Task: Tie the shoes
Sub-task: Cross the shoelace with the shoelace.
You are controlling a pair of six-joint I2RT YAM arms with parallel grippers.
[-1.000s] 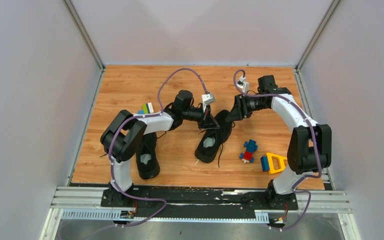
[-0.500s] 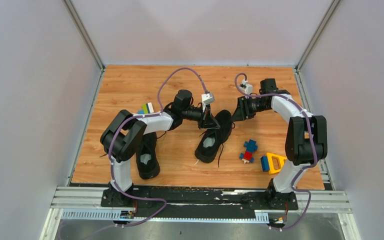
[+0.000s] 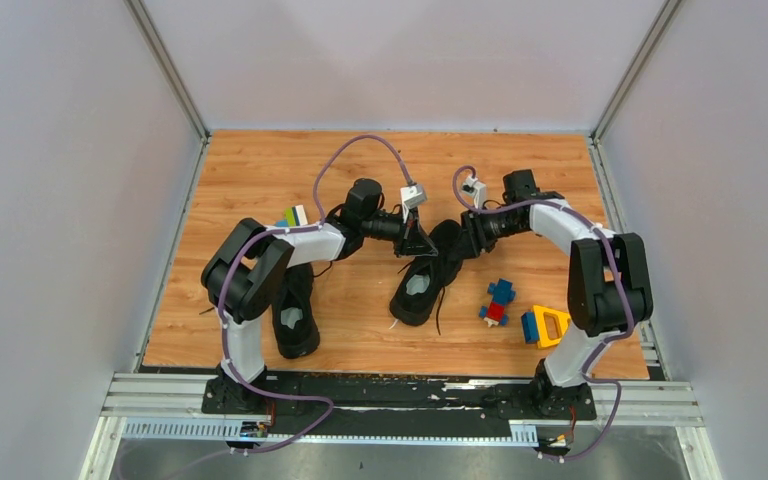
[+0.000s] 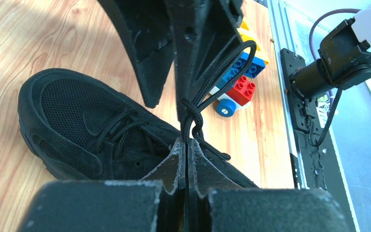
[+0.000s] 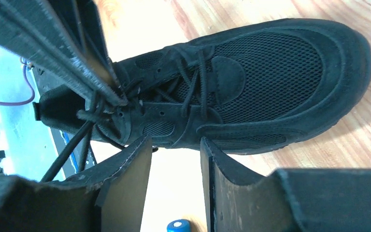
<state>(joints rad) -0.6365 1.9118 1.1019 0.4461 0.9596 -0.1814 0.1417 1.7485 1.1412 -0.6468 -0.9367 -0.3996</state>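
Our left gripper [image 3: 418,243] is working at the table's centre, fingers pressed together and pinching a black lace [image 4: 196,113] just above the middle shoe [image 3: 425,280]. We are seeing the second shoe [image 3: 295,312] lying at that gripper's seven o'clock, beside the left arm. Our right gripper [image 5: 176,145] is hovering at the middle shoe's one o'clock, jaws spread. Toy blocks [image 3: 500,300] are sitting at its four o'clock.

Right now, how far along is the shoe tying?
Done: nothing finished; no bow visible on either black fabric sneaker. In hand: left gripper shut on the thin black lace of the middle sneaker, strands twisted together; right gripper open beside it. Left: finish that knot, then the near-left sneaker.
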